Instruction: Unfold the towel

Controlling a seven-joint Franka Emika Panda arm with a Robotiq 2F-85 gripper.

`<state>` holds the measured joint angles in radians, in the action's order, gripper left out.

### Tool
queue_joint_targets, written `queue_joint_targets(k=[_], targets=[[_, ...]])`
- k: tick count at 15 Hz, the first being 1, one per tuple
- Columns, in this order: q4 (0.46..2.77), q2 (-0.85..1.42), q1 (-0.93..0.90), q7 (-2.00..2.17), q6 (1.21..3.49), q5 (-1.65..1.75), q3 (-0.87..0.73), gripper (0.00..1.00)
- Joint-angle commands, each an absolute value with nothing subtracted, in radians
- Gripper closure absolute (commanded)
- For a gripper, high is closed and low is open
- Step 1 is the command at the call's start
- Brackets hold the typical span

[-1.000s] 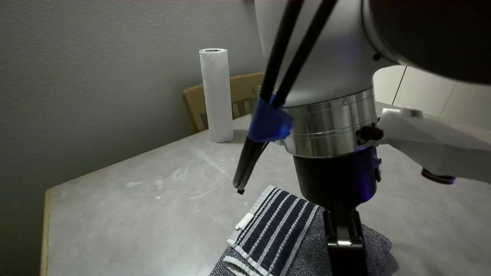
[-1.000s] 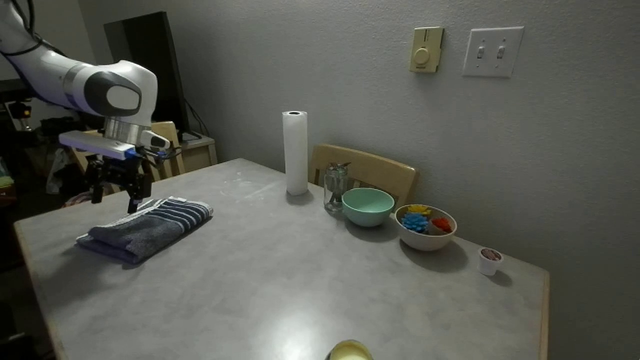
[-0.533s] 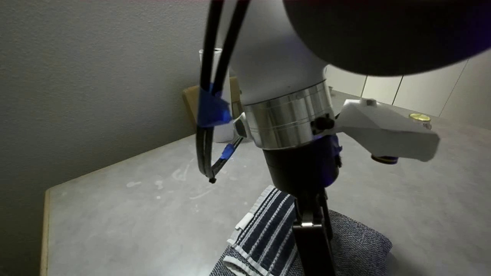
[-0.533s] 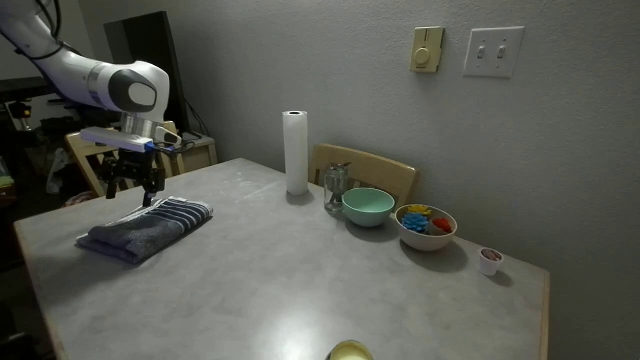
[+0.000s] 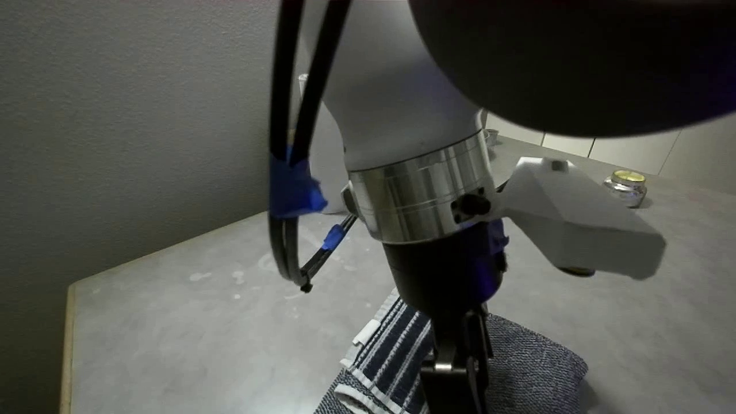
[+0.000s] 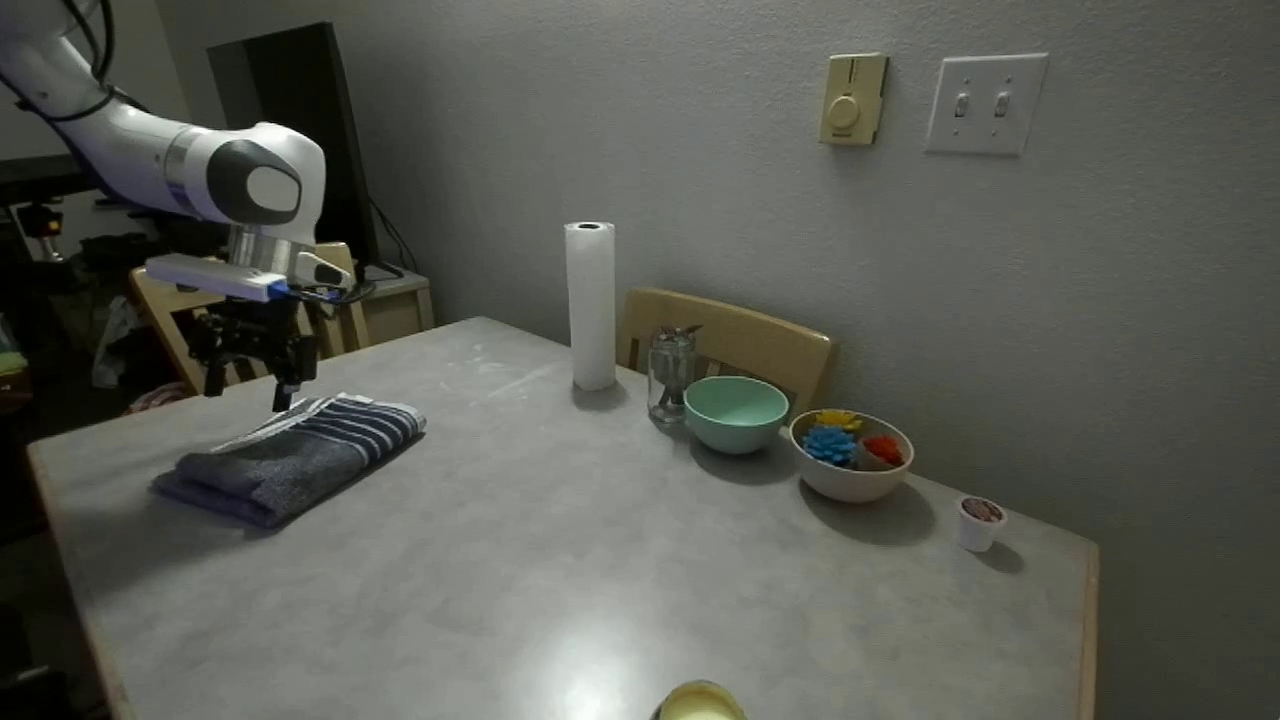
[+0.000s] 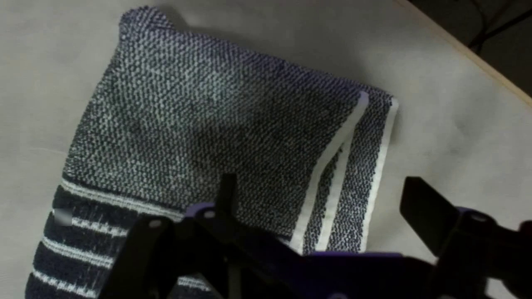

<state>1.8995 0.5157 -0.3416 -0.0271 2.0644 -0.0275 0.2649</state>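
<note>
Towel [image 7: 220, 137] lies folded — under one side of the hand [image 7: 321, 187], fingers [image 7: 428, 211] spread wide

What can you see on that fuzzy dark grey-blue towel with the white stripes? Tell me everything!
The dark grey-blue towel looks like thick, nubbly woven cloth. One end has dark bands with white stripes and what looks like a small white tag; pale hems show along one side. It is folded in layers, lying flat but slightly rumpled on the grey table, towards an edge. The black two-fingered gripper hangs open above the hemmed side; whether it touches the towel, I cannot tell.
</note>
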Motion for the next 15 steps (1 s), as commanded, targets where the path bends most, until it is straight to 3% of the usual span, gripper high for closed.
queue_joint_targets(k=[1,15], targets=[[1.842,0.583,-0.404,0.095,2.096,0.0,0.252,0.0],[1.555,0.729,-0.465,0.228,1.974,0.133,0.178,0.0]])
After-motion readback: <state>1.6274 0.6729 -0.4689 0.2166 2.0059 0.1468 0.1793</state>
